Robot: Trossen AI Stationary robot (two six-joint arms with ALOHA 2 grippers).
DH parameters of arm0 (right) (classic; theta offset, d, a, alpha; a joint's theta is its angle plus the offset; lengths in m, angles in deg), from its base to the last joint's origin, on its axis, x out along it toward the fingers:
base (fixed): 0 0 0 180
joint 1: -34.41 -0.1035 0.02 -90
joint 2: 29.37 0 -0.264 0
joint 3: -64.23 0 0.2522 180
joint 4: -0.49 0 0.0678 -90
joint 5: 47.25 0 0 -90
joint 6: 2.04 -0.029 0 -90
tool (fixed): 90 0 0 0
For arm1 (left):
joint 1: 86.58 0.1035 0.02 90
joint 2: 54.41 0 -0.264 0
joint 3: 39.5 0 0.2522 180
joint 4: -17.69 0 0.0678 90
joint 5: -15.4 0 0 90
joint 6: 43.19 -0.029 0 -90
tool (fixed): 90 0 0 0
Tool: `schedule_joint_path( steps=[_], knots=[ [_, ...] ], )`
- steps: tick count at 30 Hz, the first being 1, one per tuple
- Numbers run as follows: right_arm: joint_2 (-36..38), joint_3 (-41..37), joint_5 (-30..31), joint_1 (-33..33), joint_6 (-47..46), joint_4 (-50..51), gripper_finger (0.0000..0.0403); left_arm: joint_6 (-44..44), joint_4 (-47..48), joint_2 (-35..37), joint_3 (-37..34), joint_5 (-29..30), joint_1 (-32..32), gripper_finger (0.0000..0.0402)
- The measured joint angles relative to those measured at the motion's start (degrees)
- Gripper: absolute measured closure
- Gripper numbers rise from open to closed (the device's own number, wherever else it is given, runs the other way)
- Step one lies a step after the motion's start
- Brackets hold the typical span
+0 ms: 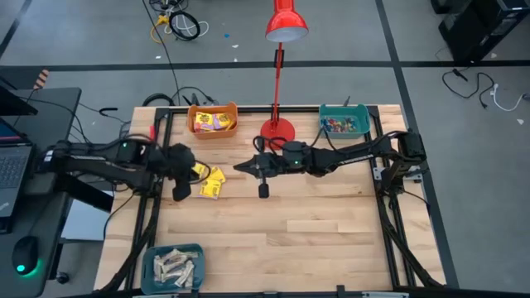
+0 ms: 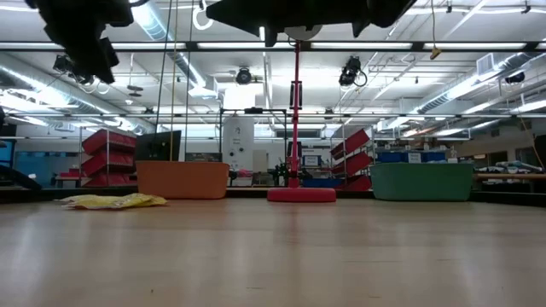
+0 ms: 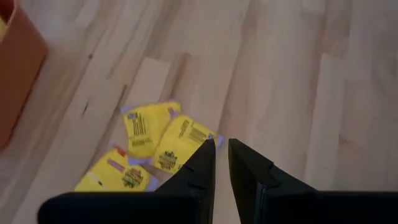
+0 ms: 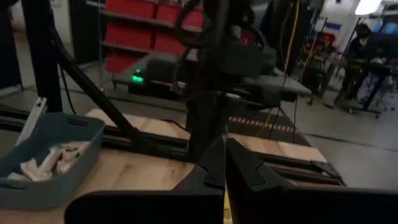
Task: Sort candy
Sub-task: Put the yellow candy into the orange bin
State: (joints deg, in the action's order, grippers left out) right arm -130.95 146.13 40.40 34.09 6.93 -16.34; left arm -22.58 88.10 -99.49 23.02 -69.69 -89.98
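Hovering with fingers slightly parted and empty, the left gripper (image 3: pixel 221 149) should drop squarely onto one yellow packet (image 3: pixel 180 144) lying near the orange bin (image 1: pixel 214 119), while the right gripper (image 1: pixel 263 191) waits shut mid-table.

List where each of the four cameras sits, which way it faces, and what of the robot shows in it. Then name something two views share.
High view: above the table, looking straight down; both arms show, the left gripper by the yellow packets, the right gripper mid-table.
Low view: at tabletop height, looking level toward the room; arm parts hang from above.
Left wrist view: on the left arm, looking down at the packets past its slightly parted fingers.
Right wrist view: on the right arm, looking across the table past its shut fingers.
Shared: high and low views both show the orange bin and the red lamp.
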Motion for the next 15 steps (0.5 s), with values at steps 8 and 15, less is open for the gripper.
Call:
schedule_joint_path(
  steps=[8,15],
  knots=[
    [-1.52,1.50,1.51,-0.65,-1.06,1.64,0.0403,13.76,-0.23,4.86,-5.14,9.27,-11.41,0.0353],
    [-8.22,5.35,-0.18,-0.68,-1.91,-0.45,0.0403,18.77,-5.37,11.38,-5.64,17.45,-20.97,0.0371]
  ],
)
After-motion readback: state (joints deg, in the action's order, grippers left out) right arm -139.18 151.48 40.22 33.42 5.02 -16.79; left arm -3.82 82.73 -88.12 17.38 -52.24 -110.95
